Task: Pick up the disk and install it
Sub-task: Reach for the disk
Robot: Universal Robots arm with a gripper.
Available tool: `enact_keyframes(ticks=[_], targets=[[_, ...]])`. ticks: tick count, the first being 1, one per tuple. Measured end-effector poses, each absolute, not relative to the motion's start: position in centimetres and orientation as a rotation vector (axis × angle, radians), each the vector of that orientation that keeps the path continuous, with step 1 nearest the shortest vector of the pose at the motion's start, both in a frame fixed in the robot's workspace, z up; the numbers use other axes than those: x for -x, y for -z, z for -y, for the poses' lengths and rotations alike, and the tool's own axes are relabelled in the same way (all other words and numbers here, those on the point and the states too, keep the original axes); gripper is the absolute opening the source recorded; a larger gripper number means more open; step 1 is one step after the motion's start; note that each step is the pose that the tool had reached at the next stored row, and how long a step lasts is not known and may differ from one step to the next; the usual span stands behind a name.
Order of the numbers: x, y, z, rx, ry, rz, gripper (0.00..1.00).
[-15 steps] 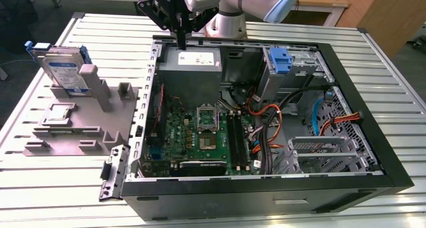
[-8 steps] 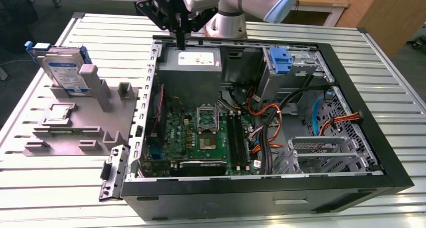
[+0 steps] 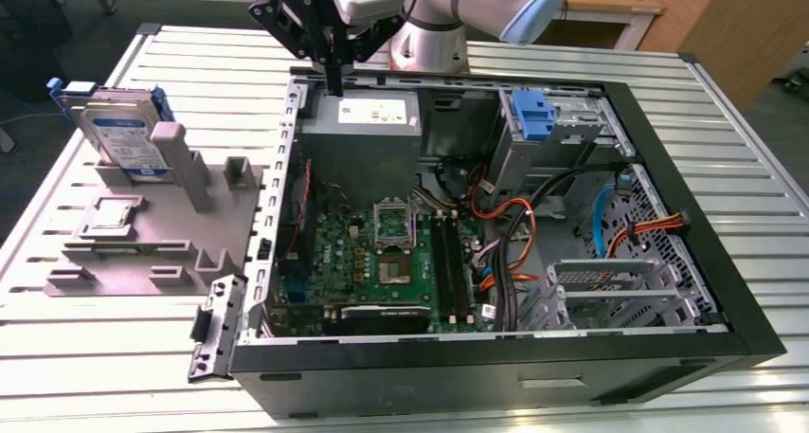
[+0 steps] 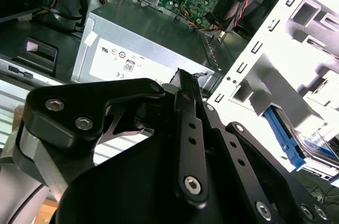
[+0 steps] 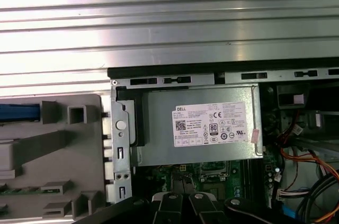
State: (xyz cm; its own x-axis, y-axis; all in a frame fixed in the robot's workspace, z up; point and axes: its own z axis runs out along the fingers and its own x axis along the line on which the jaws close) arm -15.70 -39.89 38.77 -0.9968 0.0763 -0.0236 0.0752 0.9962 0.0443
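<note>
ribbed metal worktop [image 3: 127, 357], carrying an open black computer case [image 3: 506, 367] and, at the exterior view's left, a grey holding fixture [image 3: 139, 234].

item: the disk [image 3: 127, 135]. flat, rectangular, silver-grey, with a white-and-blue label on its face and a blue plastic carrier along its edges. location: standing on edge in the holding fixture, leaning slightly, outside the computer case and well apart from the tool.

item: tool [image 3: 335, 84]. black, fingers pressed together into one narrow blade, nothing between them. location: pointing down just above the grey metal box [image 3: 367, 120] with a white label, inside the case. in the second wrist view the tool [image 4: 184, 75] tip lies over that box's edge; contact cannot be told.

case interior: green board [image 3: 379, 253], cables [image 3: 506, 225], blue latch piece [image 3: 531, 116].
</note>
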Motion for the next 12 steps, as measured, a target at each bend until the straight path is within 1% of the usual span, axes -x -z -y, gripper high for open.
enact_keyframes(ticks=[12], targets=[[16.19,-38.74,39.9,-0.118,-0.068,-3.113,0.1]])
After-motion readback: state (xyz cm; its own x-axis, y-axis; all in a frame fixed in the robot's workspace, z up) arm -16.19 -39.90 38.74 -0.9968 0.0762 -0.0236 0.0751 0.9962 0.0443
